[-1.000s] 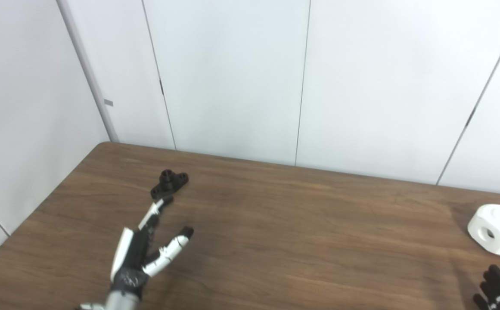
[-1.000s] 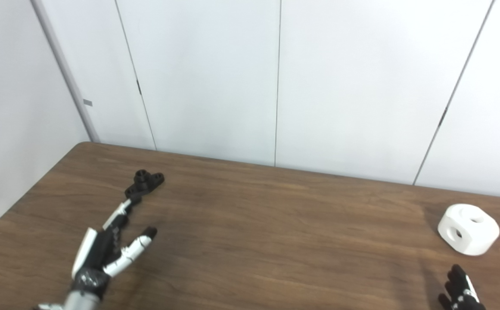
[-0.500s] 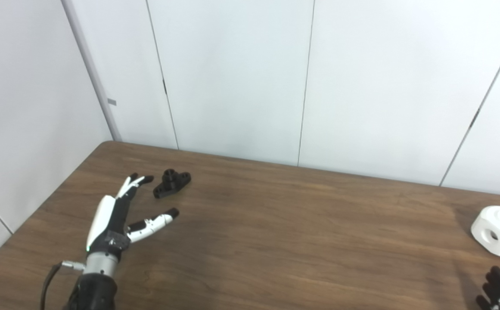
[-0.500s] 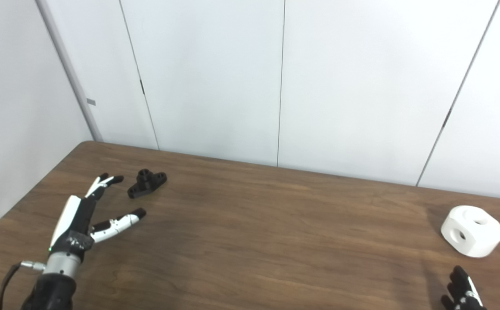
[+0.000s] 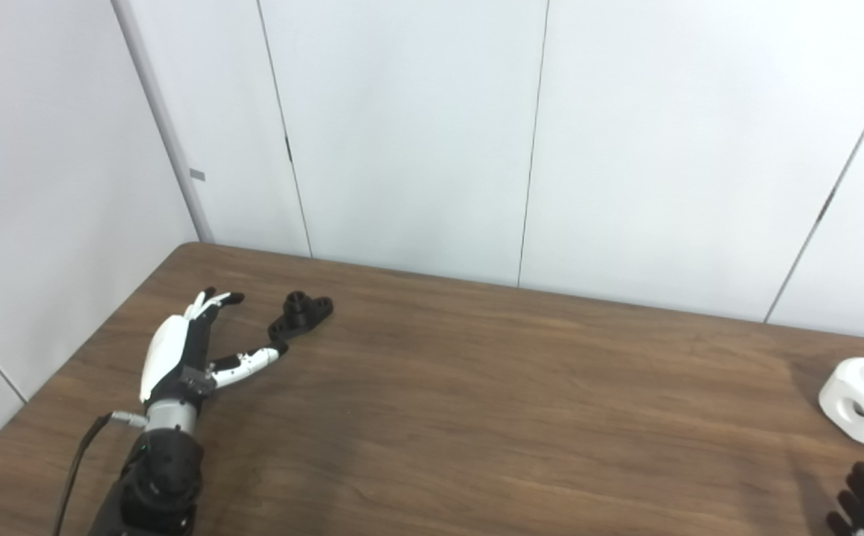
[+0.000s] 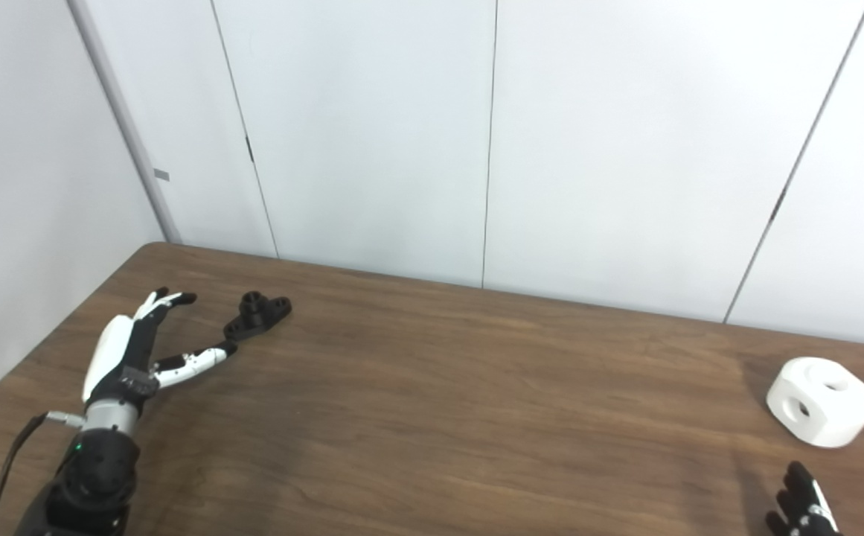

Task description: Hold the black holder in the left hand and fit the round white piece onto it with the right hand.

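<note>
- My left hand [image 5: 178,356] is lying low over the brown table [image 5: 476,387] at the left of the frame, fingers [image 5: 212,301] stretched out and spread wide from the thumb [image 5: 249,361], gripping nothing.
- My thumb tip is sitting right at the near end of the black holder [image 5: 300,315]; whether it is actually touching, I cannot tell. My other fingers are pointing up-frame just to the left of the holder, apart from it.
- The black holder is resting flat on the table in the upper-left part of the tabletop, its short round post pointing up.
- My right hand [image 6: 800,506] is only peeking in at the bottom right corner: dark fingertips [image 6: 796,476] are showing, the rest is cut off by the edge. Open or closed, I cannot tell.
- The round white piece [image 6: 821,402] is sitting on the table at the far right of the frame, just above my right fingertips and apart from them, holes showing in its top and side.
- Count: one black holder, one round white piece, two hands.
- Holder and white piece are lying well apart, at opposite sides of the table.
</note>
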Motion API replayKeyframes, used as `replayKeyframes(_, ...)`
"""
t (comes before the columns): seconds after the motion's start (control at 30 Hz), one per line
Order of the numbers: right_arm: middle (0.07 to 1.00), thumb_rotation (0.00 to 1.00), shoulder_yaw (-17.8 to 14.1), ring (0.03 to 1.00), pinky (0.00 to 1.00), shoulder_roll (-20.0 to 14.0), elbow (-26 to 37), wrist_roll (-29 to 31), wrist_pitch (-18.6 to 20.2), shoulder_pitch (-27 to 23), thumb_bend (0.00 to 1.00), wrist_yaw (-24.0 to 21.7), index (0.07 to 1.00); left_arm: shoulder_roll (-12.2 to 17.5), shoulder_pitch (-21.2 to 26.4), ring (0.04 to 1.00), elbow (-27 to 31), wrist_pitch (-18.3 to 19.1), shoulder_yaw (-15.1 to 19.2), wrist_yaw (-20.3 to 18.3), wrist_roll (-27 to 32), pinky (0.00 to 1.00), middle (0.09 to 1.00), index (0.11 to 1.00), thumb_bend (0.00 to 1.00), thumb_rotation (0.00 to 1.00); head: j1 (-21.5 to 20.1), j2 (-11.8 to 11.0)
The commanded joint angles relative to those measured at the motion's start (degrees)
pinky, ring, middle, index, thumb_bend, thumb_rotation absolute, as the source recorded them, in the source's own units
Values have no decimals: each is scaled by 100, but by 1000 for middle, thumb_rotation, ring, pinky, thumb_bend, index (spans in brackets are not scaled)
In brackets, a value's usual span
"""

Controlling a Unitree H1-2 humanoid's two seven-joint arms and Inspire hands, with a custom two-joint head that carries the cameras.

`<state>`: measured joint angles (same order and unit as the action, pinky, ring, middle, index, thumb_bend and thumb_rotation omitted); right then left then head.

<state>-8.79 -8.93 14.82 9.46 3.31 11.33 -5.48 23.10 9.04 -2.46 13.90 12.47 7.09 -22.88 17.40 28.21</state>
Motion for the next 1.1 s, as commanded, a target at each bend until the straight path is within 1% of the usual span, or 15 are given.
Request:
replayKeyframes(0.0, 1000, 1000, -18, 1000, 1000, 5, 94, 1, -147, -44, 750, 33, 971, 226, 347, 1000, -103, -136, -62, 203, -191, 1000, 985, 835, 837, 322, 6, 10)
replayKeyframes(0.13, 1000, 1000, -17, 1000, 1000, 6, 106, -8, -122, -33, 755, 43, 971, 306, 604, 1000, -414, -52, -233, 213, -296, 1000, 987, 831, 836, 310, 1, 17)
replayKeyframes(0.23, 1000, 1000, -14, 1000, 1000, 7, 119, 0, -84, -26, 757, 47, 975, 369, 806, 1000, -617, 96, -376, 110, -334, 1000, 987, 831, 841, 332, 1, 17)
replayKeyframes(0.37, 1000, 1000, -13, 1000, 1000, 3, 101, 7, -118, -24, 752, 38, 977, 478, 1070, 1000, -900, 227, -654, 28, -449, 1000, 983, 827, 862, 360, 10, 39)
replayKeyframes(0.47, 1000, 1000, -6, 1000, 1000, 18, 119, -17, -111, -26, 751, 59, 975, 507, 1273, 1000, -1156, 287, -776, 5, -483, 1000, 985, 823, 871, 349, -7, 31)
replayKeyframes(0.63, 1000, 1000, 1, 1000, 1000, 14, 141, -6, -97, -27, 739, 65, 976, 541, 1539, 1000, -1544, 385, -971, 79, -599, 1000, 989, 819, 881, 337, -15, 24)
replayKeyframes(0.8, 1000, 1000, 7, 1000, 1000, 12, 140, -22, -90, -28, 741, 74, 972, 561, 1738, 1000, -1860, 460, -1067, 136, -679, 1000, 988, 818, 887, 322, -27, 22)
replayKeyframes(0.87, 1000, 1000, 3, 1000, 1000, 17, 150, 20, -85, -26, 737, 66, 972, 582, 1828, 1000, -2066, 471, -1127, 226, -777, 1000, 988, 816, 893, 331, -27, 22)
replayKeyframes(1.07, 1000, 1000, 3, 1000, 1000, 25, 172, 6, -57, -21, 745, 95, 972, 618, 1929, 1000, -2333, 534, -1226, 354, -801, 1000, 998, 829, 888, 327, -11, 21)
